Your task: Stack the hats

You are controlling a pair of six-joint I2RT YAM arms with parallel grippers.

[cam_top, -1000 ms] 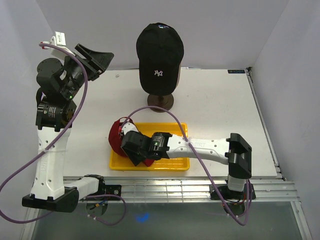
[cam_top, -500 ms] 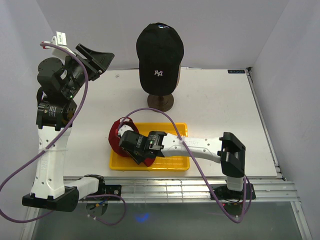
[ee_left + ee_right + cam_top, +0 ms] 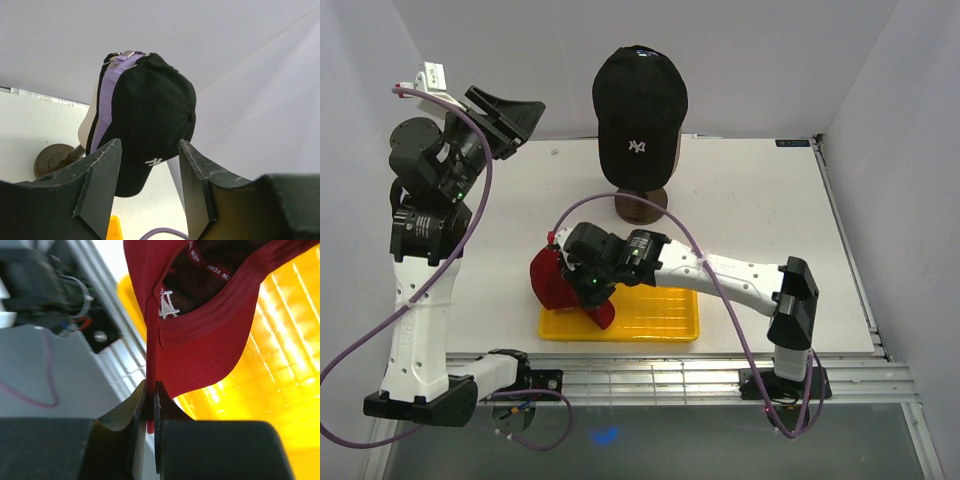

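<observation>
A black hat [image 3: 640, 105] sits on top of the head stand at the back, with a lavender hat [image 3: 113, 87] showing under its edge. A pale layer [image 3: 88, 127] lies beneath those; I cannot tell if it is a hat or the head. My right gripper [image 3: 585, 297] is shut on the brim edge of the red hat [image 3: 550, 280], which hangs tilted over the left end of the yellow tray [image 3: 665, 315]. From the wrist, the red hat [image 3: 200, 325] shows its inside, with the gripper [image 3: 150, 388] pinching the brim. My left gripper [image 3: 150, 145] is open and raised, facing the stack.
The stand's round brown base [image 3: 642, 205] rests on the white table behind the tray. The yellow tray [image 3: 270, 365] lies near the table's front edge, beside the metal rail [image 3: 650, 375]. White walls close in the back and sides.
My right gripper has shut on the red hat's brim and lifted it up and to the left, off the tray floor. The left arm has barely moved.
</observation>
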